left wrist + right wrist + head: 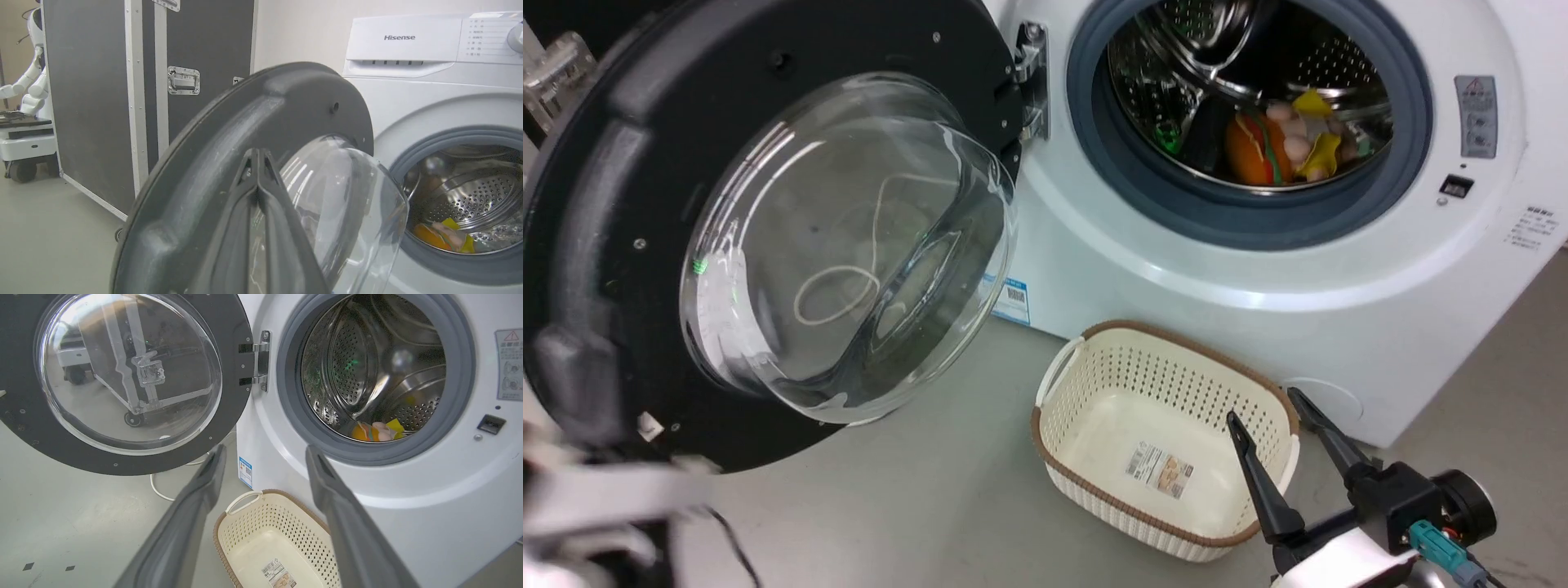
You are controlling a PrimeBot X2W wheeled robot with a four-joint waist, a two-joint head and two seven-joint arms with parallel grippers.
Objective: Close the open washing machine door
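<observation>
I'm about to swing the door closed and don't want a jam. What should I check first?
1. Washing machine door swung wide on its hinge, nothing hanging on it: ok.
2. Coloured items lie inside the drum, behind the grey rubber ring: ok.
3. Latch slot right of the opening unblocked: ok.
4. Left gripper, jaws shut, at the door's inner face; contact: cannot tell.
5. Right gripper, jaws open, over the basket; clear of the door's sweep: cannot tell.
</observation>
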